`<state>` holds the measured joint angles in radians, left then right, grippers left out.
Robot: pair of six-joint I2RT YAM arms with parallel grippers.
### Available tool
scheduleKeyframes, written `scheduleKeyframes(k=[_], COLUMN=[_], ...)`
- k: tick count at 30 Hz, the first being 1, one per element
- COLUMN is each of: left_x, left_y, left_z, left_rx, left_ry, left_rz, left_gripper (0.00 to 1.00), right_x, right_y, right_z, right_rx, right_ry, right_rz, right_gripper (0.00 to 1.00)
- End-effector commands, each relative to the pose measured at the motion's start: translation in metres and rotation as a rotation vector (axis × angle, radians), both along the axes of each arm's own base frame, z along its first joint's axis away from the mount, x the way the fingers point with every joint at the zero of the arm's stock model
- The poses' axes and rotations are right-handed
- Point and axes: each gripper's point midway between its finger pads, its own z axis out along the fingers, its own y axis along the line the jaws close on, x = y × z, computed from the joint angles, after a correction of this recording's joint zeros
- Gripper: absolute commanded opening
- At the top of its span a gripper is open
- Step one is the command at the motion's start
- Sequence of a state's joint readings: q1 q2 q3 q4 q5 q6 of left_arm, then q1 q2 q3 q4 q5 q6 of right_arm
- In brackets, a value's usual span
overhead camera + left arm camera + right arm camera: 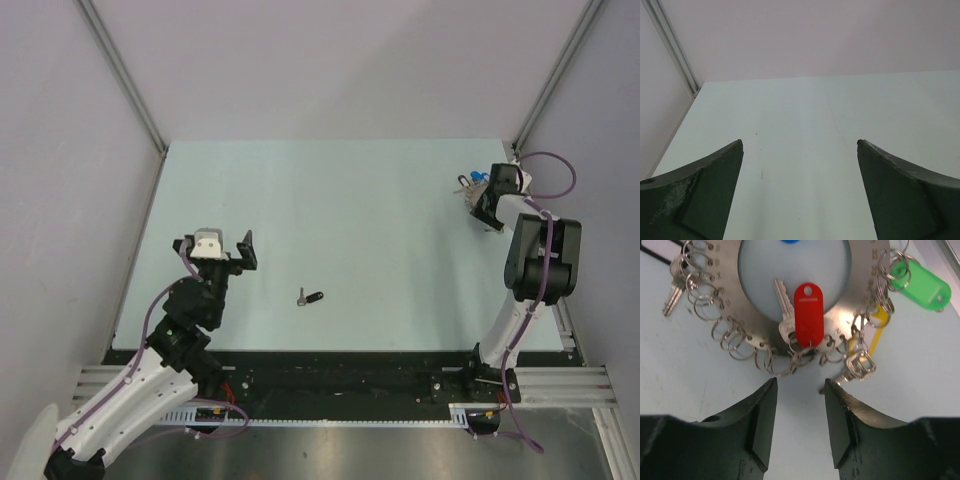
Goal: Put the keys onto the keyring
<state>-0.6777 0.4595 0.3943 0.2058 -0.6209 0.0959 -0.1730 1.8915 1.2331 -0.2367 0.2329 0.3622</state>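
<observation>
- Steel is what fills the right wrist view: the keyring (860, 270) is a flat metal band lying on the table (350, 220) at its far right corner. Small split rings (735, 340) are strung all round its edge.
- A red tag (809, 315) and a silver key (781, 300) lie inside the band. A green tag (922, 285) and a yellow tag (879, 322) hang off its right side.
- The right gripper (800, 390) sits just short of the band's near edge. Its jaws stand apart with a modest gap and nothing is between them.
- The step looks like taking hold of the keyring. The jaws should straddle the flat band itself — not a loose split ring, which would swing and give no firm hold.
- A short push forward seems needed first, since the fingertips reach only the dangling rings. Closing here would probably pinch one ring or bare table.
- One key with a black tag lies alone mid-table, well apart from the keyring and nearer the left arm.
- The left gripper (215, 250) hovers wide open and empty to the left of that key. Its wrist camera shows only bare table ahead.
- It is thin and lies flat — the left gripper would do best to come straight down and grip across the head.
</observation>
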Motion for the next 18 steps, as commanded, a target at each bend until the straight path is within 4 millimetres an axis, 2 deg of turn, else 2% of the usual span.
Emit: scheduleKeyframes(k=[1, 3, 5, 6, 8, 10, 14, 15, 17, 18], left_x=[0.001, 0.001, 0.002, 0.002, 0.002, 0.002, 0.002, 0.002, 0.001, 0.0], left_y=[0.001, 0.002, 0.003, 0.003, 0.003, 0.002, 0.002, 0.002, 0.002, 0.002], left_z=[0.007, 0.007, 0.005, 0.005, 0.004, 0.003, 0.002, 0.003, 0.004, 0.005], left_rx=[0.017, 0.023, 0.033, 0.033, 0.037, 0.04, 0.044, 0.042, 0.038, 0.038], left_ry=[-0.028, -0.028, -0.024, -0.024, -0.023, -0.02, -0.016, -0.018, -0.02, -0.02], left_rz=[0.0, 0.007, 0.014, 0.014, 0.014, 0.013, 0.011, 0.01, 0.006, 0.006], left_gripper=[1.0, 1.0, 1.0, 1.0, 1.0, 1.0, 1.0, 1.0, 1.0, 1.0], right_x=[0.037, 0.039, 0.047, 0.048, 0.051, 0.051, 0.043, 0.042, 0.036, 0.031], right_y=[-0.02, -0.021, -0.024, -0.025, -0.027, -0.026, -0.022, -0.021, -0.015, -0.004], right_z=[0.017, 0.004, 0.005, -0.004, -0.005, -0.013, -0.014, -0.013, -0.008, -0.008], right_rx=[-0.06, -0.06, -0.066, -0.065, -0.071, -0.07, -0.079, -0.083, -0.088, -0.097], right_ry=[-0.081, -0.052, -0.05, -0.03, -0.022, -0.002, 0.038, 0.045, 0.068, 0.085], right_rz=[-0.044, -0.045, -0.047, -0.049, -0.057, -0.055, -0.055, -0.05, -0.026, 0.012], right_gripper=[0.47, 0.45, 0.44, 0.43, 0.4, 0.33, 0.19, 0.1, 0.02, 0.0])
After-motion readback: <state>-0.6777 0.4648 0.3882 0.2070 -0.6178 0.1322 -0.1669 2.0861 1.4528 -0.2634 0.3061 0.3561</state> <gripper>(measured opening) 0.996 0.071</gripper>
